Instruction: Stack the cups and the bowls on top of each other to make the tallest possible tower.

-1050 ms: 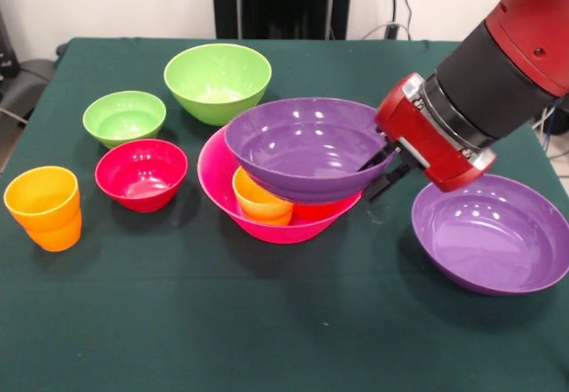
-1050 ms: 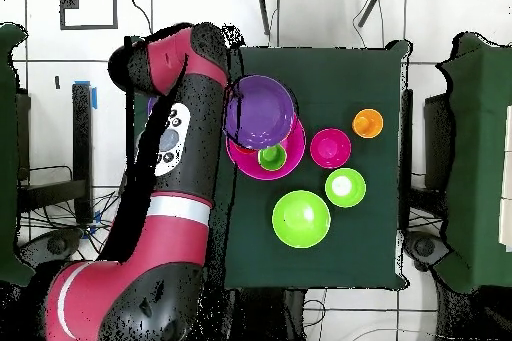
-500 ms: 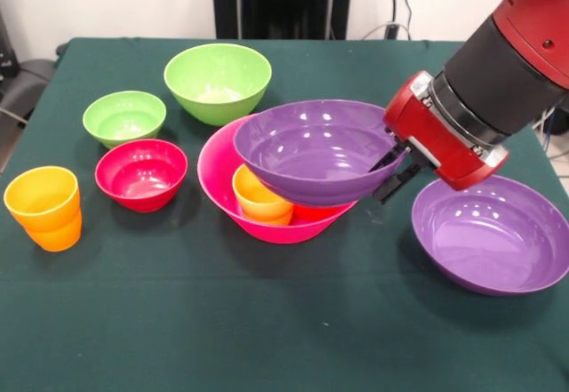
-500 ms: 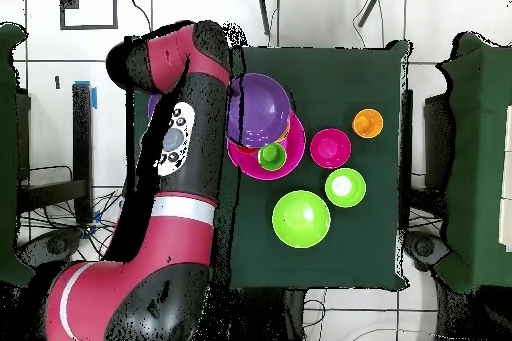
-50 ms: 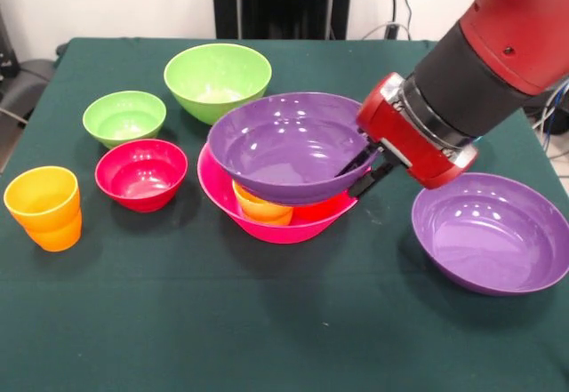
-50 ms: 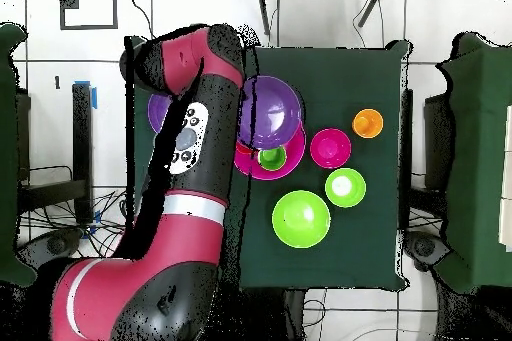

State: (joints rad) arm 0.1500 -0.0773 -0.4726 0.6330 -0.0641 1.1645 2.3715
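My gripper [image 5: 358, 169] is shut on the right rim of a wide purple bowl [image 5: 283, 146]. It holds that bowl tilted just above the large hot-pink bowl [image 5: 277, 221], covering most of it. An orange cup [image 5: 260, 207] stands inside the pink bowl, under the purple one. From overhead the purple bowl [image 6: 272, 112] overlaps the pink bowl [image 6: 297, 153], and the arm hides the gripper. Left of the pink bowl sit a red bowl [image 5: 142, 172], a small light-green bowl [image 5: 124, 116] and a larger light-green bowl [image 5: 218, 81]. Another orange cup stands at the far left.
A second purple bowl [image 5: 493, 232] rests on the green tablecloth [image 5: 267, 321] at the right, below the arm's wrist. Overhead, that bowl [image 6: 157, 110] is partly hidden by the arm. Chairs and cables surround the table.
The gripper carried the purple bowl first slightly right, then back left. It now sits more squarely over the pink bowl. The other bowls and cups have not moved.
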